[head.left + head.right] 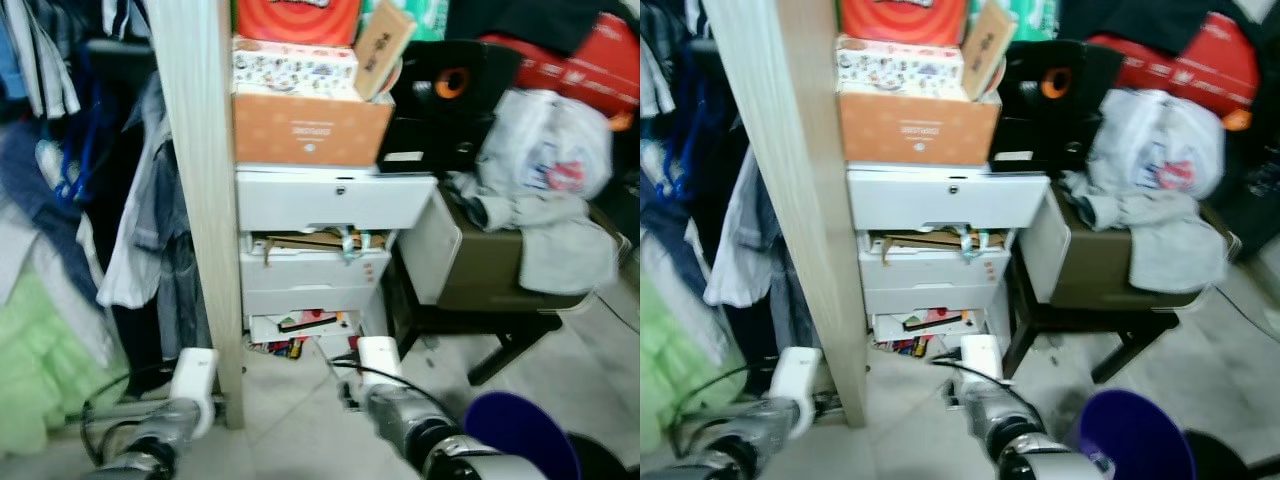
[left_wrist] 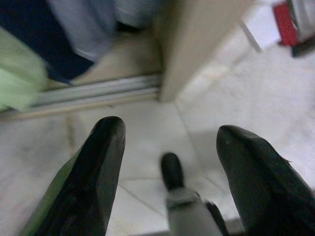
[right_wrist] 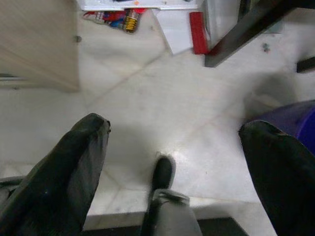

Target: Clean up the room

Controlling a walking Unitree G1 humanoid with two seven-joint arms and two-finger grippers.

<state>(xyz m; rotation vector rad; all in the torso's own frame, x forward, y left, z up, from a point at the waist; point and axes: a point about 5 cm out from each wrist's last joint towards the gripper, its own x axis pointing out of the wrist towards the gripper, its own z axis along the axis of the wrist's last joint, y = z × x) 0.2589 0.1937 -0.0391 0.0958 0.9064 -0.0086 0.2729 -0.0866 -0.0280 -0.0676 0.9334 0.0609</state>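
Small litter (image 3: 125, 19), red and yellow, lies on the pale floor at the foot of a white drawer unit (image 1: 320, 275). Beside it are a white sheet (image 3: 172, 32) and a red strip (image 3: 198, 32). My right gripper (image 3: 174, 125) hangs open over bare floor a short way in front of that litter, holding nothing. A purple bucket (image 1: 520, 435) stands just to its right. My left gripper (image 2: 170, 130) is open and empty, low over the floor beside the foot of a wooden panel (image 1: 200, 200).
Boxes (image 1: 310, 125) are stacked on the drawer unit, and its middle drawer spills papers. A dark-legged bench (image 1: 480, 290) to the right carries clothes and a white bag. Hanging clothes (image 1: 60, 200) fill the left side behind the panel.
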